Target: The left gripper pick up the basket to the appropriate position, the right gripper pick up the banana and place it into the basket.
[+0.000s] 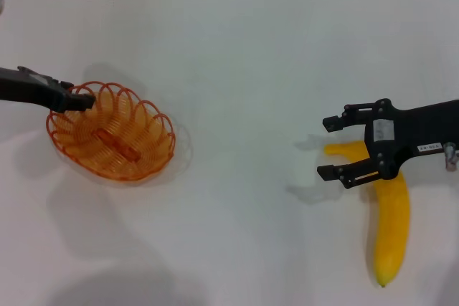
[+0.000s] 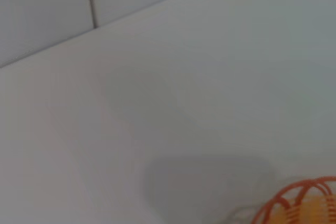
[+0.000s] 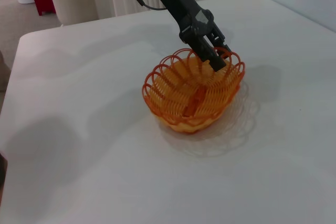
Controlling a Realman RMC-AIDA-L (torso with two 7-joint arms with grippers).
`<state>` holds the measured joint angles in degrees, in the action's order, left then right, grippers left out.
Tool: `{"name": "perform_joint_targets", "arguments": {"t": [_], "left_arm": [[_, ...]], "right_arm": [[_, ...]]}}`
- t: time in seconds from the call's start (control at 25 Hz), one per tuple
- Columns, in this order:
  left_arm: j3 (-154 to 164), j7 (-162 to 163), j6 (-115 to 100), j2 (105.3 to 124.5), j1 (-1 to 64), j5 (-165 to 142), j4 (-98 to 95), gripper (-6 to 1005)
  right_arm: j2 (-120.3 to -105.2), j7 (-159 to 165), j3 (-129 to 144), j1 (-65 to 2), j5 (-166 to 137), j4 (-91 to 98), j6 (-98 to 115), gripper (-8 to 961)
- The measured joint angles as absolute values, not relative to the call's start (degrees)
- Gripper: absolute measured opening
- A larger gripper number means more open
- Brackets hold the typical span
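I see my left hand [image 1: 84,100] closing on the basket's [image 1: 115,140] rim at its far left edge. Well to the basket's right, my right hand [image 1: 330,147] is spread wide over the banana [image 1: 391,227] lying on the counter [image 1: 244,62].

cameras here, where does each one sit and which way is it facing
Head view: from the robot's head, looking down on the white table; shows the left gripper at the basket rim and the right gripper open above the banana.
Left wrist view: on the left arm, facing the tabletop and back wall; only a basket edge shows, none of the arm itself.
Right wrist view: on the right arm, looking across at the basket and left gripper.
All three share the basket.
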<state>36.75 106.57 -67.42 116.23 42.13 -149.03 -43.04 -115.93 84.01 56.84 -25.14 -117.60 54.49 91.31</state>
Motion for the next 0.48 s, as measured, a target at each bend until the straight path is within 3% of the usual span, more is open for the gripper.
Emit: {"name": "perform_joint_targets", "arguments": {"t": [0.32,0.48], "left_arm": [[37.08,106.53,-67.2,116.21,41.94,-148.92,-42.97,436],[37.12,106.52,-67.17,116.25,41.93,-148.88,-42.97,277]], "right_arm": [[-115.93,84.09,56.75,-25.17,-117.6,54.49,91.4,888],[-115.93,84.1,56.76,-25.22,-117.6,54.49,91.49,888]]}}
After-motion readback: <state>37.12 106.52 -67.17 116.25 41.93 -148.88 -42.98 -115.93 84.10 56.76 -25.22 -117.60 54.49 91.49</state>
